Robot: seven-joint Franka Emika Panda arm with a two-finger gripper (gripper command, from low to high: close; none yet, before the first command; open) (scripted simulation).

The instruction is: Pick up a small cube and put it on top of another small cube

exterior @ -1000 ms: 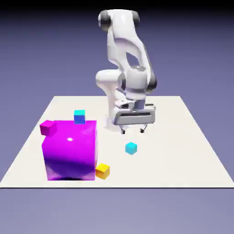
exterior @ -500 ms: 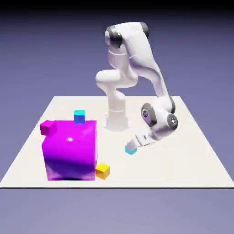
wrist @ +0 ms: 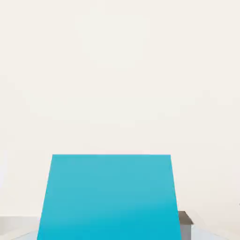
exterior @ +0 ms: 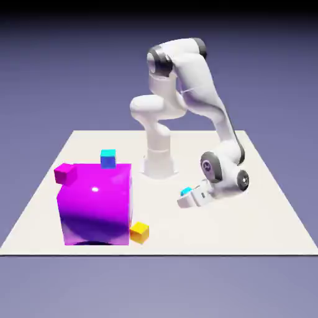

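in the exterior view, the gripper (exterior: 186, 197) has shifted right of centre with the cyan cube (exterior: 186, 191), now clamped; in the hand view, that cube fills bottom centre, so lift straight up, keeping it level, before any sideways travel.

1. Looks smooth and matt, like plastic, on the cyan cube (wrist: 112, 201) between the fingers (wrist: 186, 231).
2. Shines glossy, with a bright highlight, on the magenta block (exterior: 96, 208) well apart from the fingers.
3. Seems smooth and matt across the tabletop (exterior: 248, 233) around the fingers.
4. Gleams like smooth plastic on the white arm (exterior: 197, 84) above the fingers.
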